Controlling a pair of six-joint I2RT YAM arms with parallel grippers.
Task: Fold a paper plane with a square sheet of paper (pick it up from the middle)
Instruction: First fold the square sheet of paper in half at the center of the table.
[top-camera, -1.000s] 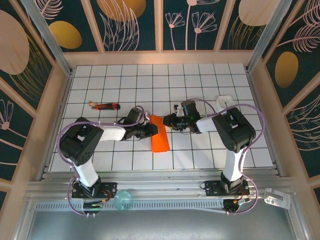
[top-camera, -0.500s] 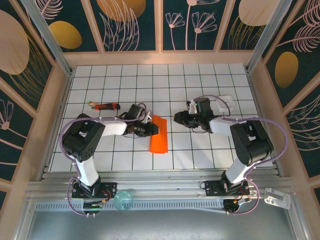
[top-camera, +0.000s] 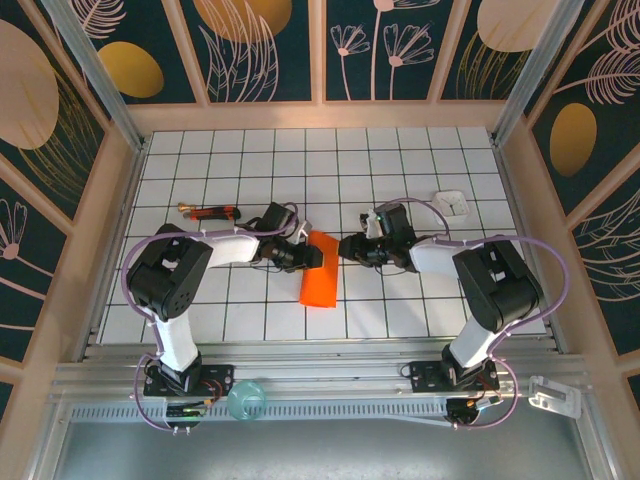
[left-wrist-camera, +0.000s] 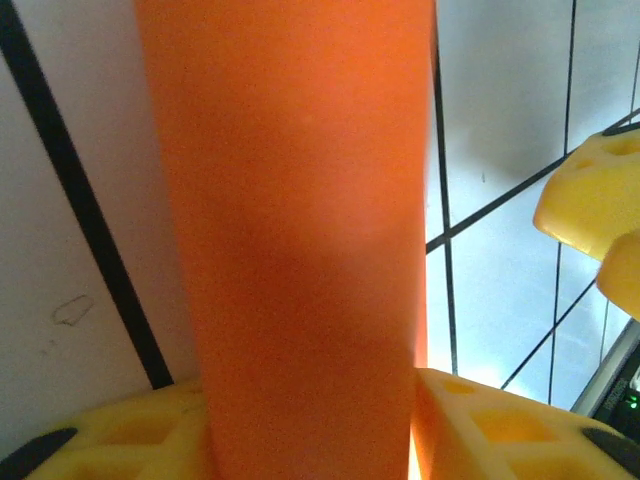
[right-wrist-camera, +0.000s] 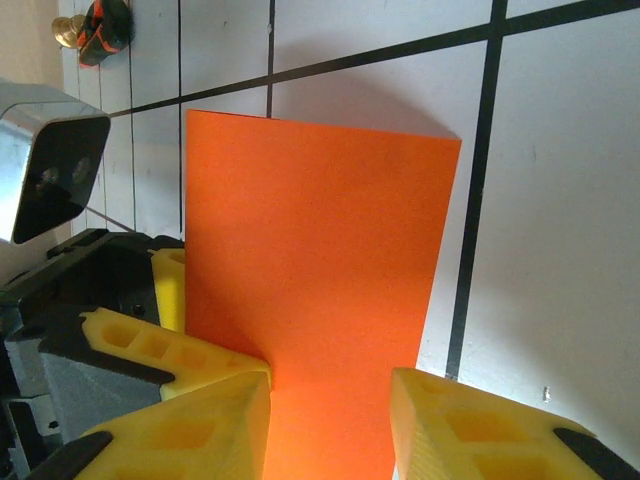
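Looking down from the top camera, the paper (top-camera: 320, 285) is a thin, matte, bright orange-red sheet folded into a narrow flat strip with straight edges. It lies near the middle of the white, black-lined grid table (top-camera: 400, 160), its long axis running roughly from 12 to 6 o'clock, the far end slanted and the near end square-cut. The left gripper (top-camera: 308, 257) meets the strip's far half from 9 o'clock, and the right gripper (top-camera: 346, 248) stands just beside it at 3 o'clock. A slim red-and-black stick tool (top-camera: 210, 211) lies well apart toward 10 o'clock, and a small white square object (top-camera: 452, 203) lies toward 2 o'clock. In the left wrist view the paper (left-wrist-camera: 290, 250) is a smooth, blurred orange band running from 6 to 12 o'clock through the gap of the left gripper (left-wrist-camera: 310, 445). Its yellow, pocketed plastic fingers (left-wrist-camera: 500, 430) stand partly open on either side; the flat face spans the gap without being pinched, and I cannot tell whether the pads touch its edges. In the right wrist view the paper (right-wrist-camera: 320, 260) is a crisp-cornered rectangle, its straight far edge at 12 o'clock casting a shadow on the tile. It passes between the yellow fingers (right-wrist-camera: 190, 430) of the right gripper (right-wrist-camera: 330, 425), likewise partly open with no clear pinch. The left gripper (right-wrist-camera: 165, 285) sits against the strip's 9 o'clock edge.
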